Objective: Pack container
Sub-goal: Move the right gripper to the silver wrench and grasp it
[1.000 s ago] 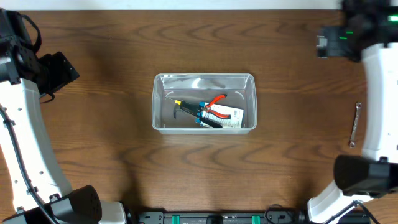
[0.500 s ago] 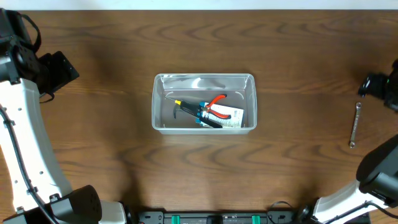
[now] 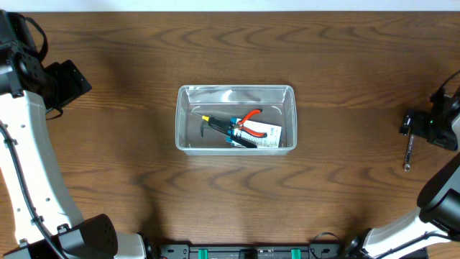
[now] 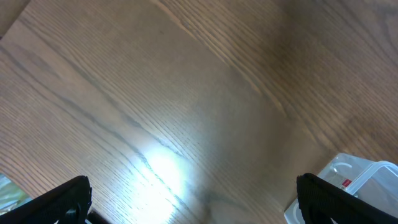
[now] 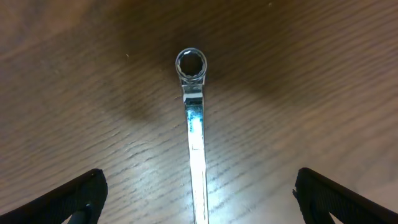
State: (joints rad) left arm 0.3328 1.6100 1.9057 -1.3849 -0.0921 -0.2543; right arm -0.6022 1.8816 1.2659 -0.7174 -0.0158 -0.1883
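At three o'clock on the table [image 3: 144, 201], the right fingers [image 5: 68, 199], wide open and empty, have been swung over the wrench [image 5: 194, 143], judged next for packing. The container [image 3: 236, 90] is seen at the centre; the left fingers [image 4: 56, 202] are held open, empty.

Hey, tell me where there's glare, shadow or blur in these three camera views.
Overhead: evenly lit, sharp, with a pale sheen on the far wall of the container. Left wrist: a bright glare patch on the table, grain soft. Right wrist: the wrench is sharp, with a bright reflection on its shaft and a dark shadow around its ring end.
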